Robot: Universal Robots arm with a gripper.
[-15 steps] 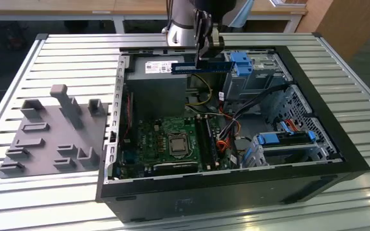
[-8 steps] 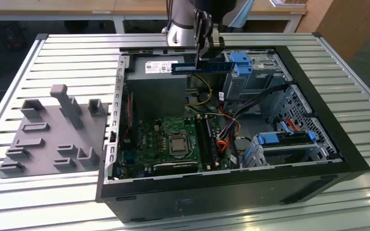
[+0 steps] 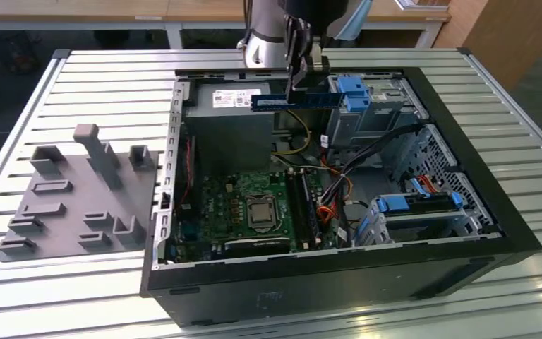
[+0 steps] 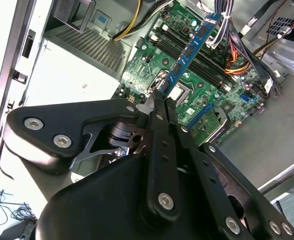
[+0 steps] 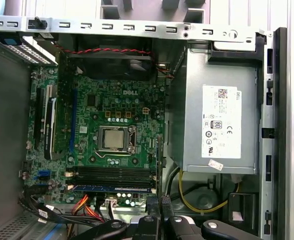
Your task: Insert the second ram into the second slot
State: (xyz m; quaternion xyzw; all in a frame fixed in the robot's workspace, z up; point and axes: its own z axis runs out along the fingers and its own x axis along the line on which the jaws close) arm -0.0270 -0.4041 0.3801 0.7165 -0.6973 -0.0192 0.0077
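Note:
My gripper (image 3: 298,86) hangs over the back of the open computer case (image 3: 459,261), shut on the second ram (image 3: 295,101). The ram is a thin blue stick with a pale label, held level beside the power supply (image 3: 233,120). In the second wrist view the ram (image 4: 189,52) juts out from my gripper (image 4: 159,97) over the green motherboard (image 4: 151,60). The first wrist view shows it edge-on (image 5: 159,160) above my gripper (image 5: 160,212). The black memory slots (image 5: 112,174) lie beside the processor socket (image 5: 116,138). A blue stick (image 5: 112,188) sits in a slot next to them.
A grey fixture plate (image 3: 73,198) with upright posts lies on the slatted table (image 3: 64,282) at the exterior view's left. Light-blue drive brackets (image 3: 356,92) (image 3: 422,203) and orange and black cables (image 3: 332,205) crowd the case's right side. A fan (image 5: 107,62) borders the board.

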